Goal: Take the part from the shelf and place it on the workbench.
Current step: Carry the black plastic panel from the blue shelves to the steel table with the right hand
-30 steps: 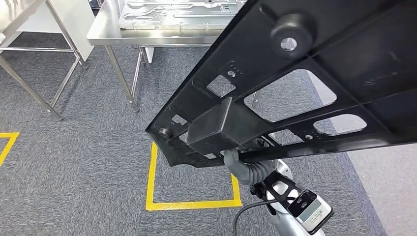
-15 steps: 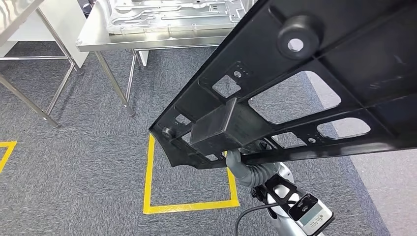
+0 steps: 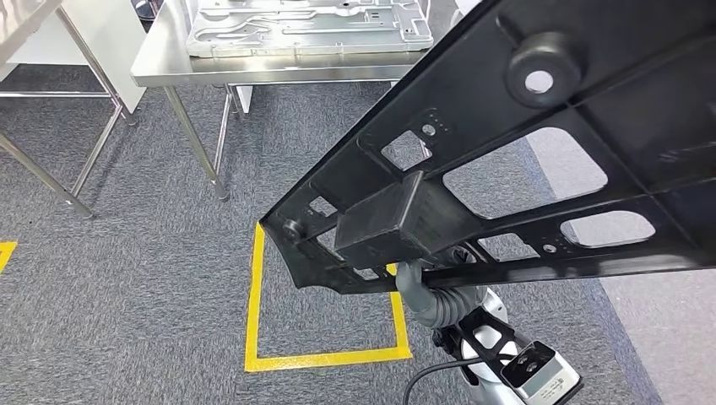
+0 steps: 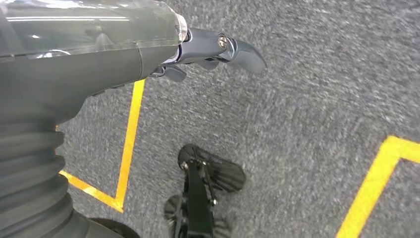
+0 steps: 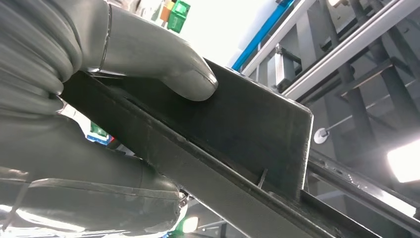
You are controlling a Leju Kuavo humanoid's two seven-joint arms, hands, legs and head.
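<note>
Part (image 3: 540,143): large black moulded panel with ribs, cutouts and a round boss, held up off the floor and tilted. It slants from its low end just above the right hand up and away toward the far right of the head view. A boxy block (image 3: 388,221) projects from the panel right over that hand.

Right hand (image 3: 426,297): grips the part from below at its low edge, near the block. Wrist view shows the grey thumb (image 5: 168,64) pressed flat on the block's face, with the panel's edge (image 5: 198,168) clamped between thumb and the fingers beneath. Fingers mostly hidden by the part. Silver forearm with a small camera box (image 3: 540,378) trails behind the hand.

Left hand (image 4: 208,52): hangs over the carpet, holding nothing. Dark fingers (image 4: 242,52) show only as short tips past the grey cover, lightly curled, not closed on anything; how far apart they are I cannot tell for certain.

Desk (image 3: 253,63): steel top on thin legs, well ahead of the right hand and to its left, beyond the part's low end. A silver pressed metal plate (image 3: 304,25) lies flat on it. A second steel frame (image 3: 51,126) stands further left.

Floor: grey carpet (image 3: 127,278). A yellow taped square (image 3: 329,354) lies just below and left of the right hand; another yellow corner (image 3: 7,251) sits far left. Yellow tape lines (image 4: 130,134) also run beneath the left hand.
</note>
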